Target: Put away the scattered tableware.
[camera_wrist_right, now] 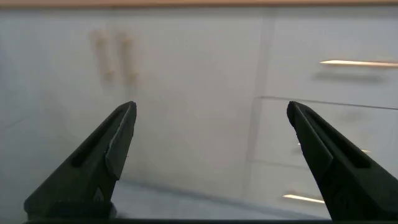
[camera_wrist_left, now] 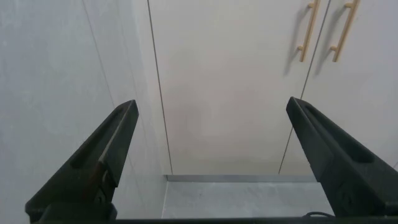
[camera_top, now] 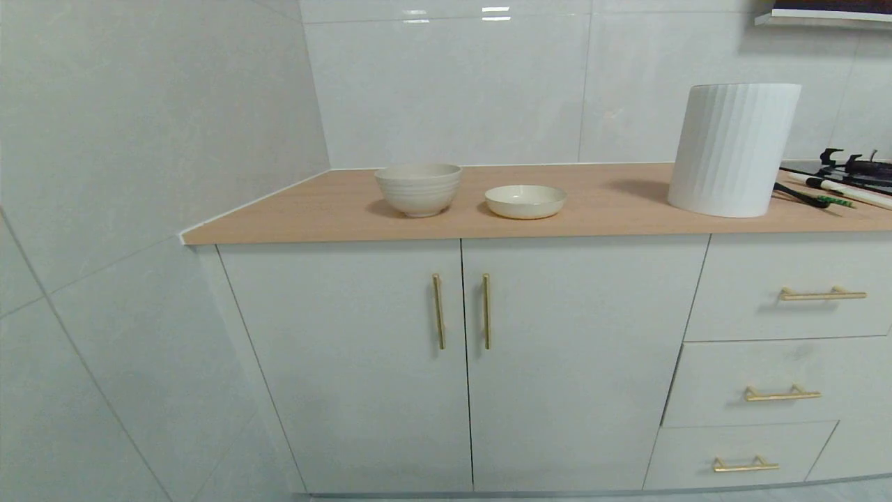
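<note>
Tableware is shown on a wooden worktop (camera_top: pixel 627 202) across the upper half of the head view. A ribbed bowl (camera_top: pixel 418 188) is set left of centre, a shallow dish (camera_top: pixel 525 201) just beside it at centre, and long utensils (camera_top: pixel 847 189) at the far right edge, past a tall white container (camera_top: pixel 732 148). The left hand (camera_wrist_left: pixel 211 107) and the right hand (camera_wrist_right: pixel 210 109) are both spread wide and empty, held low before the cupboard fronts. The dishes lie above both; the bowl is judged nearer the left arm.

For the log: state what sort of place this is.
Probably a home kitchen: wood countertop over white cabinet doors and drawers, bowl and dish on it, stove burner at right.
</note>
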Controlling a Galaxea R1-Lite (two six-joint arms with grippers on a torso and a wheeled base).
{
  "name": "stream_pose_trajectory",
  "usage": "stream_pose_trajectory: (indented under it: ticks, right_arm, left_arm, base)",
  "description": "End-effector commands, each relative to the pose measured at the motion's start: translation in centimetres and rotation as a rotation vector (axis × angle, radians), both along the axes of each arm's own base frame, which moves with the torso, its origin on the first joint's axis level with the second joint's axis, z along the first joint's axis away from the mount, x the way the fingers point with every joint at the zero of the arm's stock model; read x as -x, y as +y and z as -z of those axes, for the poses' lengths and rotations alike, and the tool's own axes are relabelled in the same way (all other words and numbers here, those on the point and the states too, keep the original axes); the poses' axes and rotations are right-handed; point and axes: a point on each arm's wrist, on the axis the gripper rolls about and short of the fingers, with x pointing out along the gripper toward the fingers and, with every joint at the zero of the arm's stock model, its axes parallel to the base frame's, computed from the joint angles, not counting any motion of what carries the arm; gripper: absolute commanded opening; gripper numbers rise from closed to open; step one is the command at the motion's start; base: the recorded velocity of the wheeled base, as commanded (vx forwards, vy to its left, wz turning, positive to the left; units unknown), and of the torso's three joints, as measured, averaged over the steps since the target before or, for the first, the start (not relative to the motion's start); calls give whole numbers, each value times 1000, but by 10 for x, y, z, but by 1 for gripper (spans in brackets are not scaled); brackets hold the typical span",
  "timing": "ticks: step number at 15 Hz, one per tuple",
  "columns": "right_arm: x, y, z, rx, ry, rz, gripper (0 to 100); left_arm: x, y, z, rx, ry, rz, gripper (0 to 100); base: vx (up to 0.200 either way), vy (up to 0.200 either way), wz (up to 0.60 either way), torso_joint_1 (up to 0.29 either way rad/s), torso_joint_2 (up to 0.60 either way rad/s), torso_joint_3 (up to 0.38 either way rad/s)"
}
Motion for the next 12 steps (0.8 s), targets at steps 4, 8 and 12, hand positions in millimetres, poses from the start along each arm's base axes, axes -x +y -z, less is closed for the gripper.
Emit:
stream_pose_trajectory:
  ticks: [4, 8, 12]
  right_arm:
    - [-78, 9, -54, -17, 376, -269, 100]
    - [-146, 47, -72, 36, 465, -518, 100]
    - [-220, 91, -68, 53, 480, -599, 100]
  left_arm:
    - [0, 0, 0, 0, 0, 0, 100]
    - [0, 0, 0, 0, 0, 0, 100]
    - [0, 0, 0, 0, 0, 0, 100]
  base:
    - [0, 0, 0, 0, 0, 0]
    - [0, 0, 0, 0, 0, 0]
    - [0, 0, 0, 0, 0, 0]
